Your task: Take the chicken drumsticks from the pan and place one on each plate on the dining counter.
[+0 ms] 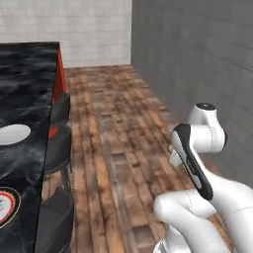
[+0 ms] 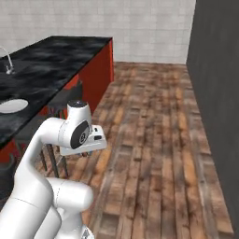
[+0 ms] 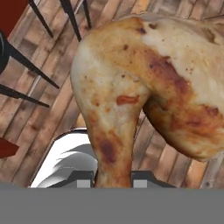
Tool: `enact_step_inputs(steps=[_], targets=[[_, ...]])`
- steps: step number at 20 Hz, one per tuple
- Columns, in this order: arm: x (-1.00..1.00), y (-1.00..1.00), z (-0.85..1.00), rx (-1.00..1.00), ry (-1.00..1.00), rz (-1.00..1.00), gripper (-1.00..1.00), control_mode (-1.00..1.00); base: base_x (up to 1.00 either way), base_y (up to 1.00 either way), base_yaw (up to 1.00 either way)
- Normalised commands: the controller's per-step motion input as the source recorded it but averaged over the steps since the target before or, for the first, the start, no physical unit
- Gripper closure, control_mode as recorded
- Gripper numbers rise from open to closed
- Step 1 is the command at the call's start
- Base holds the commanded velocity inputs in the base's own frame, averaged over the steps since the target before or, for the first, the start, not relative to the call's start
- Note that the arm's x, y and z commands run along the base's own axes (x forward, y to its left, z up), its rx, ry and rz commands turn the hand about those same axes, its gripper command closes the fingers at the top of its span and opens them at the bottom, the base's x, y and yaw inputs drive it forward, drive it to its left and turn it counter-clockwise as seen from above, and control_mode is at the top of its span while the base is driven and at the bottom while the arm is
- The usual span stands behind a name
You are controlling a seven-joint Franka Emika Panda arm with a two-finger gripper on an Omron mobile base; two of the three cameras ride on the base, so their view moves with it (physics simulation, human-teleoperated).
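tool (image 3: 113, 177) clenched on drumstick (image 3: 148, 83), over floor; we judge both plates (image 1: 12, 134) lie left, on the table (image 1: 24, 89).

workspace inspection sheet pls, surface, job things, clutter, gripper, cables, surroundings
surface: dining counter, black marble with white veins, at left.
job's things: white plate and dark-rimmed plate on the counter, both bare; chicken drumstick close before the hand camera, over the floor.
clutter: nothing seen.
gripper: gripper shut on the chicken drumstick's narrow end.
cables: nothing seen.
surroundings: dark stools at the counter's edge, wooden plank floor, faucet, grey wall.
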Motion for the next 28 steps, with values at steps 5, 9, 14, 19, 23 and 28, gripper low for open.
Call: enact_step_inputs(steps=[5, 9, 14, 19, 23, 28], targets=[[0.0, 0.0, 0.0, 0.0, 0.0, 0.0, 1.0, 1.0, 0.76, 0.0, 0.82], [0.0, 0.0, 0.0, 0.0, 0.0, 0.0, 1.0, 1.0, 0.71, 0.0, 0.88], [0.0, 0.0, 0.0, 0.0, 0.0, 0.0, 1.0, 1.0, 0.54, 0.0, 0.91], [0.0, 0.0, 0.0, 0.0, 0.0, 0.0, 1.0, 1.0, 0.58, 0.0, 0.8], [0.0, 0.0, 0.0, 0.0, 0.0, 0.0, 1.0, 1.0, 0.54, 0.01, 0.49], [0.0, 0.0, 0.0, 0.0, 0.0, 0.0, 1.0, 1.0, 0.63, 0.0, 0.44]])
